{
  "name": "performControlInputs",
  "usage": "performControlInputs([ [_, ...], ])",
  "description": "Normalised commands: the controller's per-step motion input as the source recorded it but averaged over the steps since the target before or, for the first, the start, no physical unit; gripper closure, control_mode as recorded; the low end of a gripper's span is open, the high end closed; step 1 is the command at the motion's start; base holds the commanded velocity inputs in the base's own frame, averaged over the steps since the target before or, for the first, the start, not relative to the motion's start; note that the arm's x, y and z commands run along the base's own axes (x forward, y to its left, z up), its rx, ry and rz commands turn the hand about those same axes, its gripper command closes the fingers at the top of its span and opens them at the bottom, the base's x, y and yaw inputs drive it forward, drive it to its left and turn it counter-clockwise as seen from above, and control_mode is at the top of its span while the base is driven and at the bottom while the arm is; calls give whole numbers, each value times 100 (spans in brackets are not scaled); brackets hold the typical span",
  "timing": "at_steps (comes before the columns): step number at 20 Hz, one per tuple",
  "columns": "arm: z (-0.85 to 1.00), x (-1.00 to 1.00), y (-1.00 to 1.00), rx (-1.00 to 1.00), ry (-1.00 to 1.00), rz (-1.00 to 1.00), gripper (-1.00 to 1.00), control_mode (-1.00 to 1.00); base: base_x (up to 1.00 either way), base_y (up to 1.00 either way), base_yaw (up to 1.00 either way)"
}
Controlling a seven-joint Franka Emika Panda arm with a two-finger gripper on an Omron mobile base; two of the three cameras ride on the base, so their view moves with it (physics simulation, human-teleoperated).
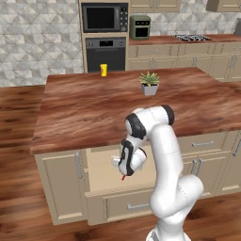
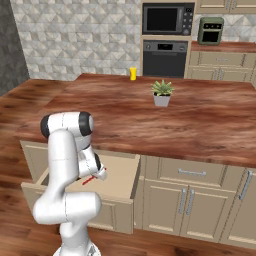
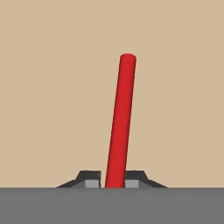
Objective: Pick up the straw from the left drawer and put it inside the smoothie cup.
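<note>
The red straw (image 3: 120, 122) stands between my two dark fingertips, and my gripper (image 3: 114, 180) is shut on its near end over the tan drawer floor. From the left base view the gripper (image 1: 124, 174) hangs inside the open left drawer (image 1: 101, 165), a bit of red straw (image 1: 124, 178) showing below it. In the right base view the straw (image 2: 88, 180) pokes out beside the hand (image 2: 96, 172) over the drawer (image 2: 120, 172). The yellow smoothie cup (image 1: 103, 70) (image 2: 133, 74) stands far off at the back edge of the island counter.
A potted plant (image 1: 149, 84) (image 2: 162, 93) stands mid-counter on the wooden island top (image 1: 94, 108). Closed drawers and cabinet doors (image 2: 192, 172) lie to the right of the open drawer. Wall ovens (image 1: 104, 28) and a back counter are behind the island.
</note>
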Motion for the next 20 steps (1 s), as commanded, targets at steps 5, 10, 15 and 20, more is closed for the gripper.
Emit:
performControlInputs([
  [5,63,-3,-30,7,0,0,100,-100,0,0,0],
  [10,98,-15,-20,4,-2,0,100,-100,0,0,0],
  [15,100,-12,-20,3,-5,0,100,-100,0,0,0],
  [20,100,-23,-16,0,-8,0,100,-100,0,0,0],
])
